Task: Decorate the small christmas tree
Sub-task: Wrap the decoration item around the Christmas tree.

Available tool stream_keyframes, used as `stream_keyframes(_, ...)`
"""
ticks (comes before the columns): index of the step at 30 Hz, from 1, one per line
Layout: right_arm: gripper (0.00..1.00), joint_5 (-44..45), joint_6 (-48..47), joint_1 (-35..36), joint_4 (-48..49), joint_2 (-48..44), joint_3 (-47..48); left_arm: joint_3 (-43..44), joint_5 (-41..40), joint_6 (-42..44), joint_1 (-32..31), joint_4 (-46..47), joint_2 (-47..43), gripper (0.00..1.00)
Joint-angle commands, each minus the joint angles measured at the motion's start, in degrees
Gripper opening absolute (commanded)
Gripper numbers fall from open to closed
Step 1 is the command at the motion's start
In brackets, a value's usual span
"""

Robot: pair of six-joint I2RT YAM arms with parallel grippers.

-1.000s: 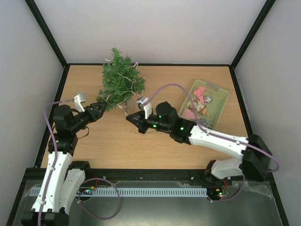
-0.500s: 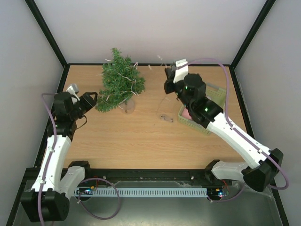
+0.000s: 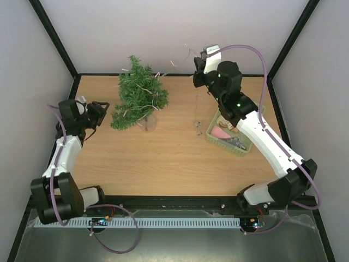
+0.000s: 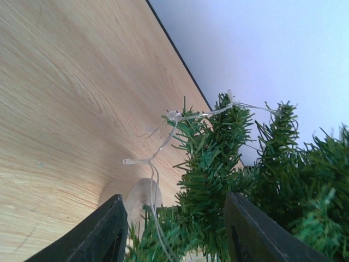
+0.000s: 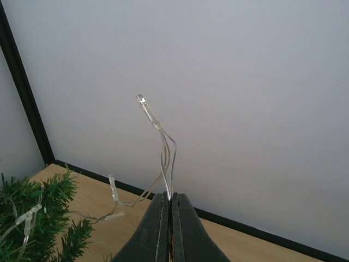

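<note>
The tree [image 3: 139, 98] stands at the desk's [image 3: 163, 158] back-left. The right jaws pinch the light string [image 5: 143, 101], held high; the left jaws are parted and empty beside the branches. Best practice: drape the string slack over the crown without tipping the tree.

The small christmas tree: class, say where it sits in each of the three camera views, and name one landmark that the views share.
Top external: the small christmas tree stands upper left of centre.
Left wrist: it fills the lower right.
Right wrist: only its branch tips show, in the bottom-left corner.
Shared landmark: the light string draped on its branches.
</note>
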Motion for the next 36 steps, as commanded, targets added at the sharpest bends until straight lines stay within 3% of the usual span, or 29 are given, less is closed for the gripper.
stream_keyframes(1, 0.02, -2.47, -1.31, -0.9, -0.33, 1.43, 3.23, -1.11, 7.23, -6.02, 0.46, 9.6, 5.57, 0.54)
stream_keyframes(10, 0.02, -3.73, -0.91, -2.02, -0.07, 3.06, 5.77, -1.24, 8.1, -10.3, 0.33, 14.66, 14.35, 0.59)
stream_keyframes(13, 0.02, -4.11, -0.83, -2.02, 0.27, 3.24, 5.81, -1.15, 10.72, -13.31, 0.09, 19.39, 17.21, 0.58)
stream_keyframes(18, 0.02, -4.76, -0.28, -2.02, 1.05, 3.35, 5.68, 0.86, 10.53, -13.08, -2.02, 19.32, 20.5, 0.58)
stream_keyframes(24, 0.02, -4.96, 0.1, -2.03, 1.71, 2.99, 4.4, 1.76, 12.93, -18.5, -3.38, 27.9, 24.48, 0.54)
stream_keyframes(27, 0.02, -4.51, -0.34, -2.04, 1.21, 3.29, 4.49, 2.76, 14.11, -19.5, -3.42, 30.14, 24.95, 0.46)
stream_keyframes(33, 0.02, -2.45, -1.57, -2.46, 0.84, 3.51, 4.85, 4.23, 13.17, -15.95, -2.78, 28.72, 22.92, 0.16)
stream_keyframes(36, 0.02, -2.57, -1.62, -3.25, 0.8, 3.51, 5.17, 4.99, 12.53, -13.8, -2.37, 26.67, 22.14, 0.05)
